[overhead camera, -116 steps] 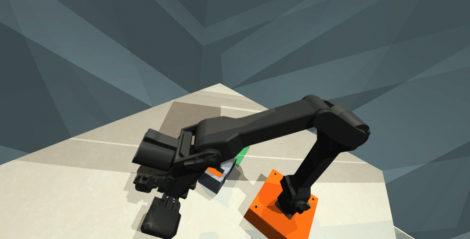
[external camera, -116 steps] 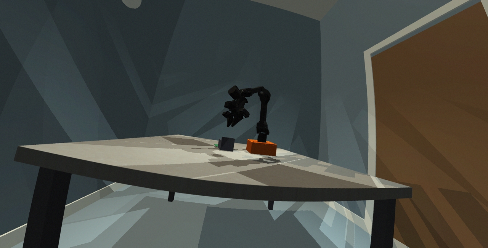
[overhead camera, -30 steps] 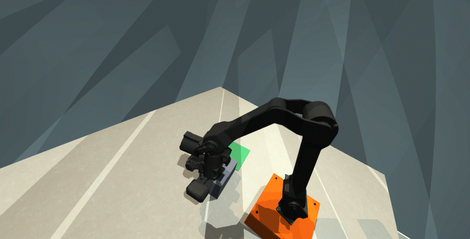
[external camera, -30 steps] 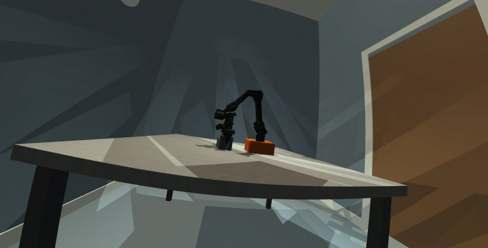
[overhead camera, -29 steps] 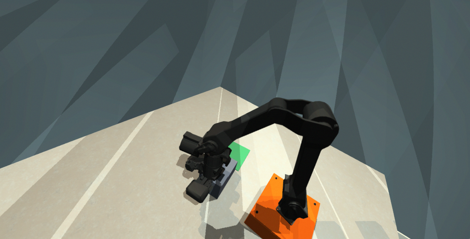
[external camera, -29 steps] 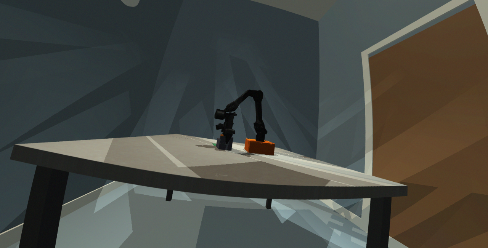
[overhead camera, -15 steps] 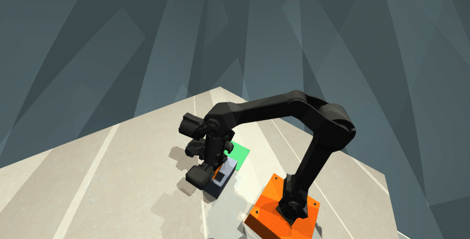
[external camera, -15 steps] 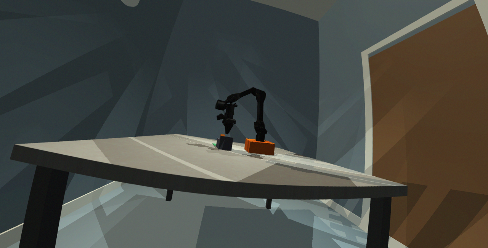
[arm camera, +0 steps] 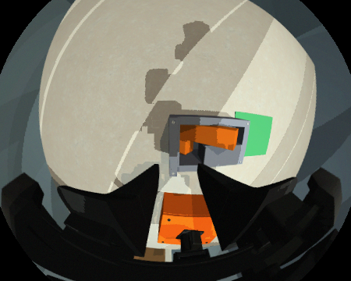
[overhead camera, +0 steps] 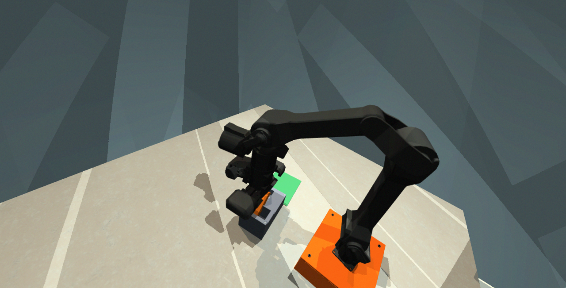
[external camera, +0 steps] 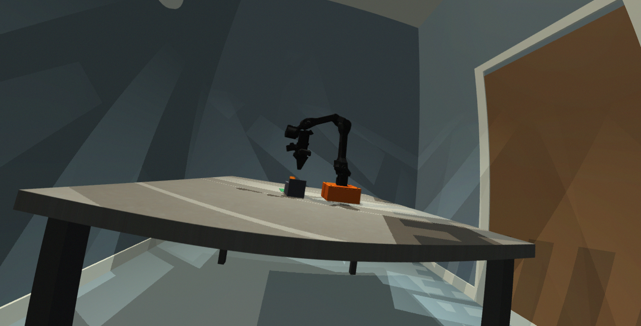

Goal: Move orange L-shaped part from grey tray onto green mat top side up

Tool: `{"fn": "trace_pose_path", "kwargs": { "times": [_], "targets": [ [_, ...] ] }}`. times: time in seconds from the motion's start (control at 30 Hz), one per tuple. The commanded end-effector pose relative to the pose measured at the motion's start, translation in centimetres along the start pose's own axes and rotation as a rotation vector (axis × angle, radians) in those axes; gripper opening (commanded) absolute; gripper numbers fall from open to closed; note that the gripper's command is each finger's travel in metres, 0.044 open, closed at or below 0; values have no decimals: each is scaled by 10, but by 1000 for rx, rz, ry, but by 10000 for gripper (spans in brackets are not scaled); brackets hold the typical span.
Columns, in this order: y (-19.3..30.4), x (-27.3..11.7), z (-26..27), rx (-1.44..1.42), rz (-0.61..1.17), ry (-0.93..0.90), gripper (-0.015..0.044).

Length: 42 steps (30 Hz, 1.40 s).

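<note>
The orange L-shaped part [overhead camera: 261,205] [external camera: 292,177] [arm camera: 218,136] lies tilted in the pocket of the grey tray [overhead camera: 280,196] [external camera: 295,188] [arm camera: 173,146]. Its plain end, on the green mat's side, stands up above the pocket; its L-shaped end is low in the pocket, at the left in the wrist view. The green mat [overhead camera: 292,185] [external camera: 282,190] [arm camera: 260,134] lies beside the tray. My gripper [external camera: 299,168] [arm camera: 178,168] is partly open, with nothing between the fingers. It hangs above the tray, clear of the part. In the top view the arm hides part of the tray and the fingertips.
The arm stands on an orange base block [overhead camera: 322,238] [external camera: 342,194] [arm camera: 185,222], a short way from the tray. The tray's raised walls surround the part. The table's far edge runs beyond the mat. Shadows of the arm fall on the table near the tray.
</note>
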<state>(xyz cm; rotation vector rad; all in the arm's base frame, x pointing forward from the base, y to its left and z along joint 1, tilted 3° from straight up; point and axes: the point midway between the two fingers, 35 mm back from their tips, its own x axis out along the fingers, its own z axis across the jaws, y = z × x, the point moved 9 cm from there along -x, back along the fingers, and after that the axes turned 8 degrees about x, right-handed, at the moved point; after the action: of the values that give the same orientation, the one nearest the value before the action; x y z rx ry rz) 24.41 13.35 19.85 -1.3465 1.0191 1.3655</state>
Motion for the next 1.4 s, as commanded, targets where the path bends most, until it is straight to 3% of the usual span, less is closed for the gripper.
{"fn": "trace_pose_path", "kwargs": {
  "times": [0.0,0.63,0.7,0.77,1.17,1.37],
  "targets": [
    [0,0,0,0,1,0,180],
    [0,0,0,0,1,0,180],
    [-1,0,-3,58,0,0,233],
    [-4,0,-8,190,0,1,280],
    [-21,-4,-70,1492,-12,1,280],
    [-22,-4,-74,1566,-12,0,280]
  ]
}}
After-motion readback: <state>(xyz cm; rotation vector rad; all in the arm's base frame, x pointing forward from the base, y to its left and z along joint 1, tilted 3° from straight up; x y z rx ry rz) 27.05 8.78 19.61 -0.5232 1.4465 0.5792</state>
